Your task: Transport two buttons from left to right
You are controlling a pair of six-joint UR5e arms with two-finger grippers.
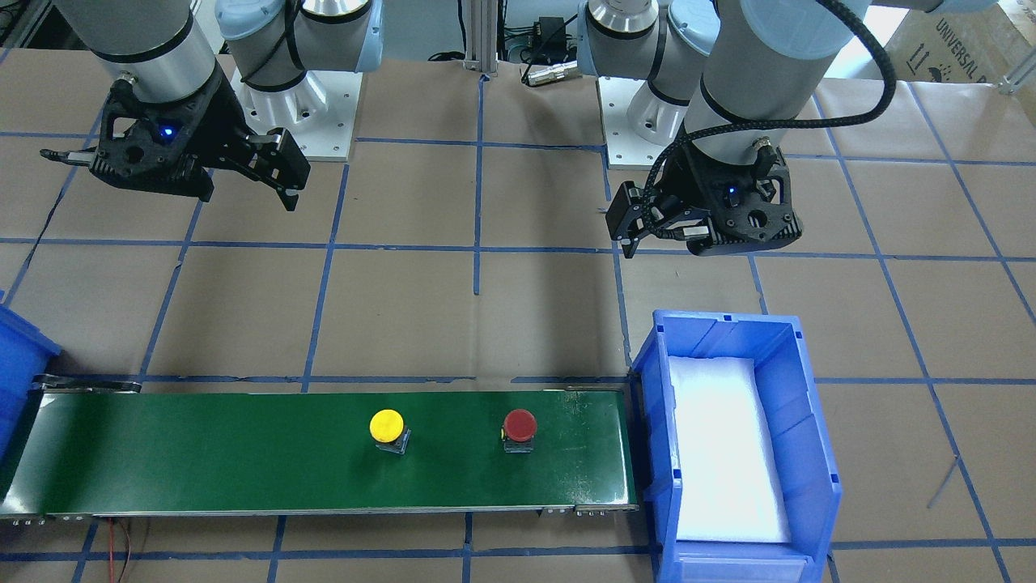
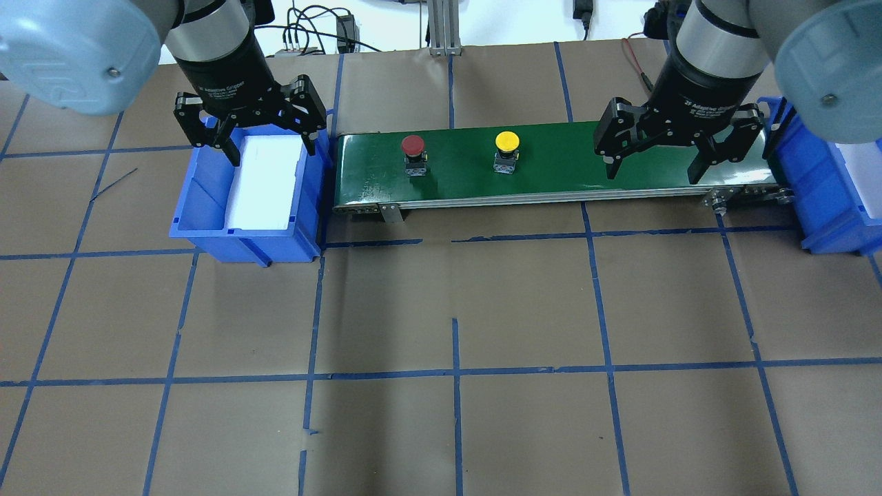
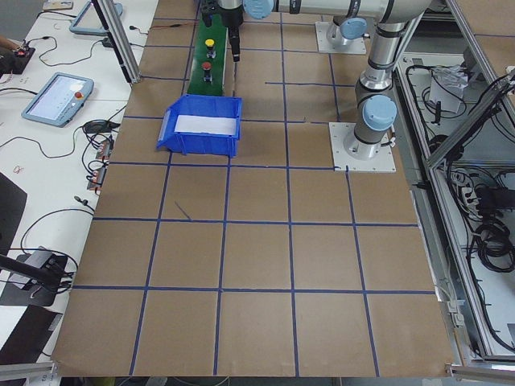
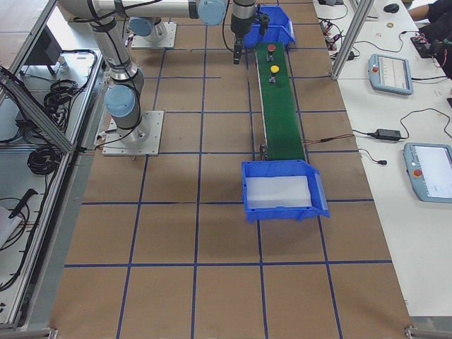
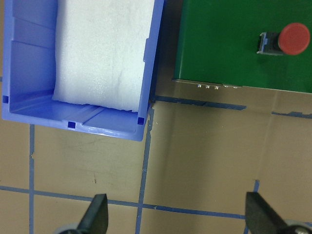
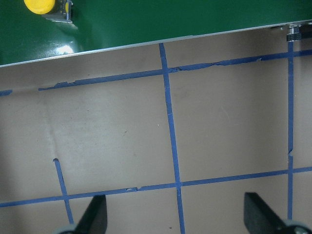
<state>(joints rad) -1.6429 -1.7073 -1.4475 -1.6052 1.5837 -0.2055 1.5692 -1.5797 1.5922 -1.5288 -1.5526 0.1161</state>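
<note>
Both buttons sit upright on the belt (image 2: 551, 172), well apart: red button (image 2: 413, 145) nearer the left bin (image 2: 207, 234), yellow button (image 2: 506, 142) around mid-belt. Left gripper (image 2: 272, 153) is spread wide and empty, above the table on the robot's side of that bin. Right gripper (image 2: 653, 173) is also wide and empty, above the table beside the belt, near the right bin (image 2: 827, 227).

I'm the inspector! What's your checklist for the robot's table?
Surface: brown table, blue tape grid, green belt.
Job's things: red button and yellow button upright on the belt, apart; left bin and right bin at its ends.
Clutter: small silvery part between the arm bases.
Grippers: left gripper and right gripper open, empty.
Cables: black cable on left arm; red wire near belt.
Surroundings: pendants on side benches.
</note>
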